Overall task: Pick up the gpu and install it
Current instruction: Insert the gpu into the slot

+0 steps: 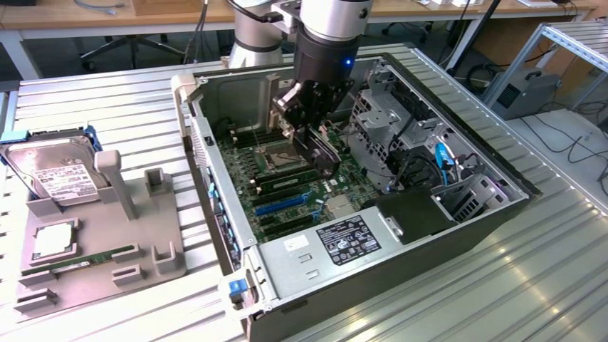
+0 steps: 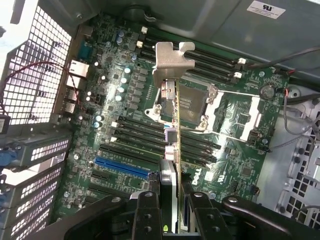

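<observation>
My gripper [image 1: 306,114] hangs inside the open computer case [image 1: 204,142], above the motherboard [image 1: 285,189]. It is shut on the gpu [image 1: 324,155], a thin dark card that hangs below the fingers. In the wrist view the gpu [image 2: 172,125] is edge-on between the two black fingers [image 2: 148,212] of the gripper [image 2: 171,202], with its silver bracket [image 2: 171,62] at the far end. The card is held above the green board, over the processor socket [image 2: 192,105] and the black memory slots. The blue slot [image 2: 122,168] lies off to one side of the card.
A grey holder tray [image 1: 95,271] at the exterior view's left carries a hard drive [image 1: 57,174] and a green RAM stick [image 1: 81,258]. Drive cages [image 1: 385,125] and cables crowd the case's right side. The labelled power supply [image 1: 347,239] sits at its near end.
</observation>
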Controlling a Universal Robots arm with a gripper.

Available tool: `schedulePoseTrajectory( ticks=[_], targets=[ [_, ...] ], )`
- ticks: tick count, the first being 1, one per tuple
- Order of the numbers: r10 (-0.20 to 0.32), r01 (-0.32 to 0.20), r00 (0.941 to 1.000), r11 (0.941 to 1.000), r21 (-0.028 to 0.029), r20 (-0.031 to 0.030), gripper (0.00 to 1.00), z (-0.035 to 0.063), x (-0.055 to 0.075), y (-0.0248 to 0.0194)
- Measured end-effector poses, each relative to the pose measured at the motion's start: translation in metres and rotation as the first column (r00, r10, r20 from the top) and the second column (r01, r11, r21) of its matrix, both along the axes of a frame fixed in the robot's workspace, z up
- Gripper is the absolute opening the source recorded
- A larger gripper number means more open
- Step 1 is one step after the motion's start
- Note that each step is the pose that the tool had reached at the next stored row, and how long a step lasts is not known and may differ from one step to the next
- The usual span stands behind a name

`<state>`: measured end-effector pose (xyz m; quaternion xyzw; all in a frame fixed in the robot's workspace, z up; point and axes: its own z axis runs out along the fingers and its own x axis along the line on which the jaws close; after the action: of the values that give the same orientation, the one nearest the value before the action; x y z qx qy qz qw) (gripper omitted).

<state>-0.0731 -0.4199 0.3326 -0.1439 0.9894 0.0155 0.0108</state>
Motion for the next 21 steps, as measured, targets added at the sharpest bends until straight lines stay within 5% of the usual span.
schedulePoseTrajectory(
  ticks=[21],
  targets=[
    [0.106, -0.106, 0.9944, 0.9944, -0.0001, 0.0, 0.27, 0.0, 0.0, 0.0]
  ],
)
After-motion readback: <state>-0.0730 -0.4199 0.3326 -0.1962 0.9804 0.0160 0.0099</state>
